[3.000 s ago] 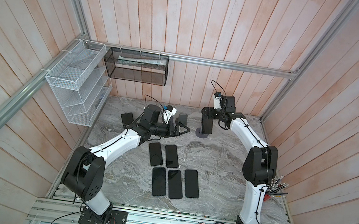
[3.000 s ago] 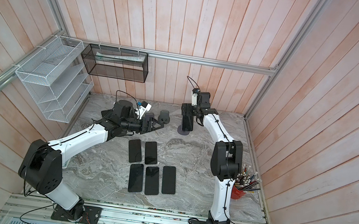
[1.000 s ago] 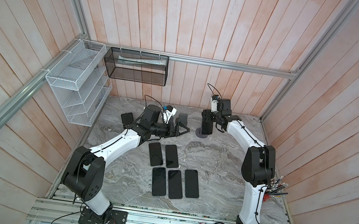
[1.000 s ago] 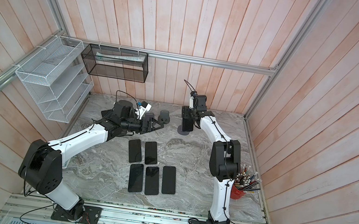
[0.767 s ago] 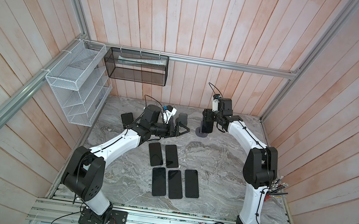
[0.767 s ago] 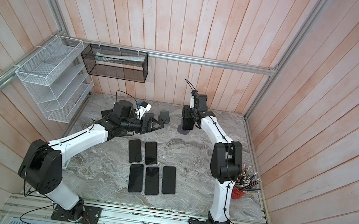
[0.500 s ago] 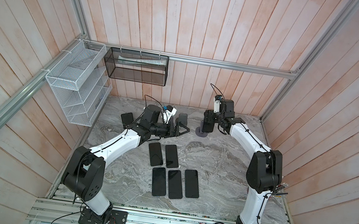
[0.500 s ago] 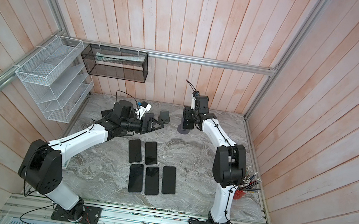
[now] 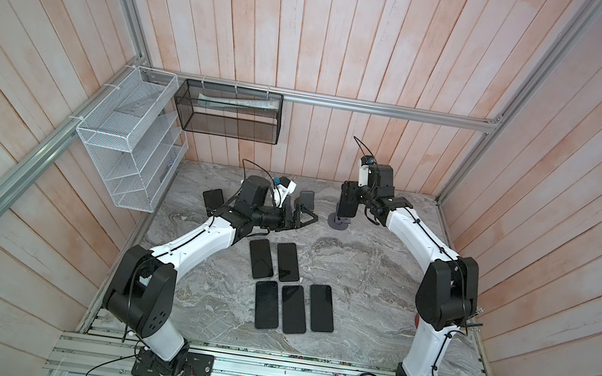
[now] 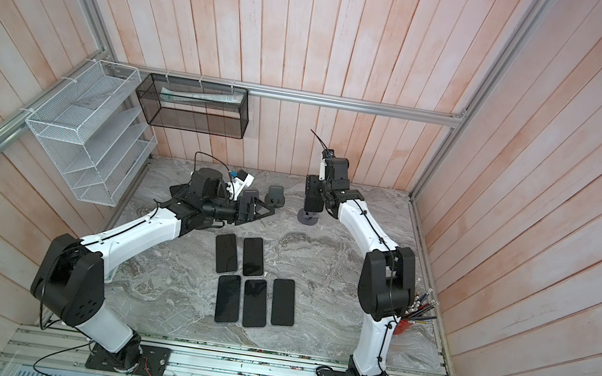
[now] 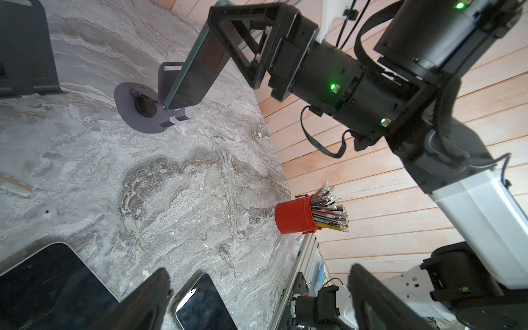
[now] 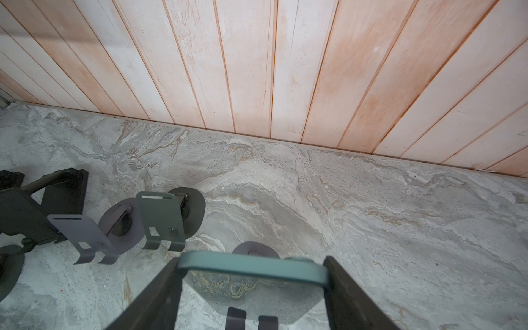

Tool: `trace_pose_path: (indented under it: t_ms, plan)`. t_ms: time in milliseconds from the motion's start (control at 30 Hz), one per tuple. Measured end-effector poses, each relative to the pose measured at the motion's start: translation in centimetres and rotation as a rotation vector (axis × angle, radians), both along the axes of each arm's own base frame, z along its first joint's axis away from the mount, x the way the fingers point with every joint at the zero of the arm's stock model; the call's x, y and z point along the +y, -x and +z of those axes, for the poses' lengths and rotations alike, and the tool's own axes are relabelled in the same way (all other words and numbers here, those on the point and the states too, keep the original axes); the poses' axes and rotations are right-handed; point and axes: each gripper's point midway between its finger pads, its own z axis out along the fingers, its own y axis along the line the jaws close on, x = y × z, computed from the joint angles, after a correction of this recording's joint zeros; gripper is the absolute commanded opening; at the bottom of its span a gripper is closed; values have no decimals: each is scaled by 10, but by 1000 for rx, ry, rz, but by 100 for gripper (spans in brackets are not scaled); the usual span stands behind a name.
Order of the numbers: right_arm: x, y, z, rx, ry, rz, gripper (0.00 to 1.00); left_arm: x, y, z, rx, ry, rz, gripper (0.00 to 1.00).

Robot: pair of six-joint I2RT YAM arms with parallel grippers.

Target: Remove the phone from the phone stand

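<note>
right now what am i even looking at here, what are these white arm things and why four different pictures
Two robot arms stand on a marble table. Both top views look down from overhead; the other two pictures come from cameras on the arms' wrists. The right gripper is shut on a phone, tilted just above its purple stand. The left gripper hangs open and empty. Five phones lie flat mid-table, spare stands sit near the back, and a red cup of pencils stands at the table's edge.

The right tool [image 9: 348,204] grips a dark phone [image 9: 346,203] upright just above the round phone stand [image 9: 339,222]. Nearer the robot than that stand, five phones [image 9: 285,287] lie flat on the tabletop [image 9: 377,291], while the left tool [image 9: 305,217] gapes beside it.
</note>
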Motion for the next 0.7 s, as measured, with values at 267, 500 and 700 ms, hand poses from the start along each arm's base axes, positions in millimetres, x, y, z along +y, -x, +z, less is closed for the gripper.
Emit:
trace_pose_path:
  t_ms: [267, 500, 700]
  plan:
    - [6, 21, 21, -39, 2, 7, 66, 8, -3, 8, -45, -24, 36, 99]
    - [9, 23, 23, -47, 12, -2, 66, 17, -9, 17, -71, -23, 65, 99]
    - [12, 31, 30, -55, 25, -8, 66, 27, -15, 17, -68, -22, 91, 99]
